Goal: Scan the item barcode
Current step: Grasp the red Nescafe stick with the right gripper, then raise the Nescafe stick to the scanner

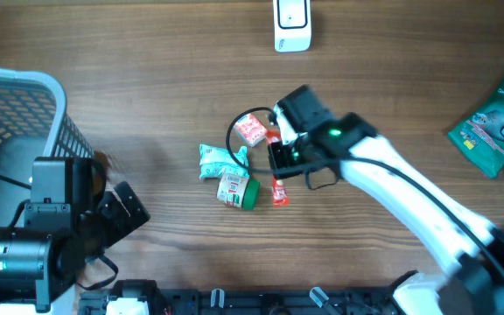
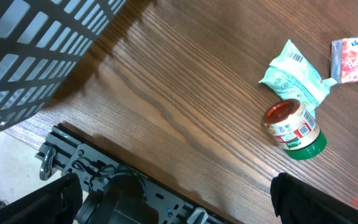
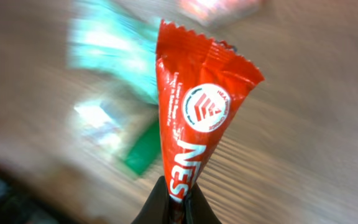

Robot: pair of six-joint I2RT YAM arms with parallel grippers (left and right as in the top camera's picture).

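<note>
Right claw [image 3: 176, 208] is pressed together around the middle of a red sachet [image 3: 197, 118], which stands up out of it, over the middle of the table [image 1: 147, 70]. White letters "NES" run up the sachet; the rest is hidden in the grip. Above them sits a round white badge with a red chevron mark and small print too fine to read. Its foil is glossy and creased, with a saw-tooth top edge.

Left claw [image 2: 176, 186] is spread wide and holds nothing, high over the near table edge beside the basket [image 1: 16, 114].

A pink tissue pack [image 2: 350, 60] reads "Kleenex". A teal packet [image 2: 294, 78], crinkled, shows a barcode near one end and touches a jar [image 2: 294, 127] lying on its side, with a white label and a green cap.

Bare wood grain lies open between the basket and this cluster. The white scanner [image 1: 292, 22] stands at the far edge, well apart. A green bag [image 1: 495, 122] lies at the right edge.
</note>
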